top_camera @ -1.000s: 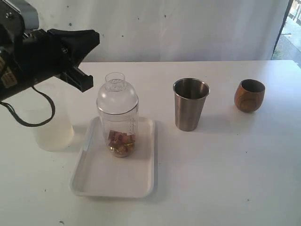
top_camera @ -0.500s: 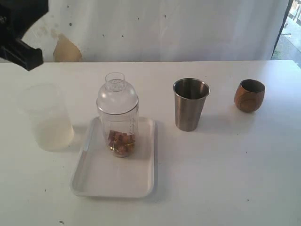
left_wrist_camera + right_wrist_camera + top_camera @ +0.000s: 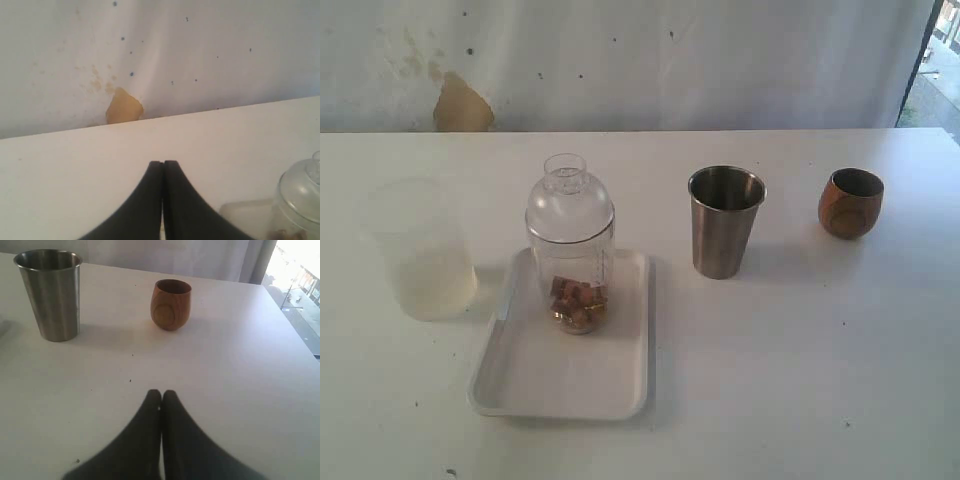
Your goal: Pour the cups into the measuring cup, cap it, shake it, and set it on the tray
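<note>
Looks finished: capped measuring cup (image 3: 570, 250) on tray (image 3: 550, 385), away from left claw (image 3: 163, 165). That and right claw (image 3: 161, 394) pressed together, empty. Next: stay clear.

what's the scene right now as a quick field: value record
measuring cup: upright on the tray, domed lid on, brown pieces at the bottom
steel tumbler: upright on the table, right of the tray
wooden cup: upright, right of the steel tumbler
frosted container: on the table, left of the tray
left gripper: shut, empty
right gripper: shut, empty
</note>
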Robot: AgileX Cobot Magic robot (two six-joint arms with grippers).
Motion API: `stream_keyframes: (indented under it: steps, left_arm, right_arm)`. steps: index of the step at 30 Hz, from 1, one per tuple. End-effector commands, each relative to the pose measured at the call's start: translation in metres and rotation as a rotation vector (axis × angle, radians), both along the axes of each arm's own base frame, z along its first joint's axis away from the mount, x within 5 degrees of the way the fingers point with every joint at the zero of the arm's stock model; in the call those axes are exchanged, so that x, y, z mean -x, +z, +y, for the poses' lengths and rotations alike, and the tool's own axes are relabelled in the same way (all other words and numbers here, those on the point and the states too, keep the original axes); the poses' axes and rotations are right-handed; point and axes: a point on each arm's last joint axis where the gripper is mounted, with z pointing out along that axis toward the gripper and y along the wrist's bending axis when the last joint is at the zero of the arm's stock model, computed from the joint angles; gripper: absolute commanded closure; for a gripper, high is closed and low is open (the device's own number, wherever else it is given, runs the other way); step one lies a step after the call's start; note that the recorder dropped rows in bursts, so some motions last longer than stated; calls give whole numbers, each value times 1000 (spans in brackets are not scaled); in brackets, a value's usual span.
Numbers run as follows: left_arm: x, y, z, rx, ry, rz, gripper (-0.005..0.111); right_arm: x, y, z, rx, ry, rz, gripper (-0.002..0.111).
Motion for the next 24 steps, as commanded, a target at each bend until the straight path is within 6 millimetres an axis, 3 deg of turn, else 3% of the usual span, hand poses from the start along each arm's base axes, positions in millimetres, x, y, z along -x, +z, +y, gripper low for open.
stream_keyframes:
  steps: [1, 24]
  left_arm:
    - [12, 5, 2, 101, 3, 9, 106]
    - [14, 6, 3, 95, -2, -4, 106]
  right_arm:
    - [0, -2, 0, 3, -5, 1, 108]
    - [0, -2, 0, 3, -5, 1, 108]
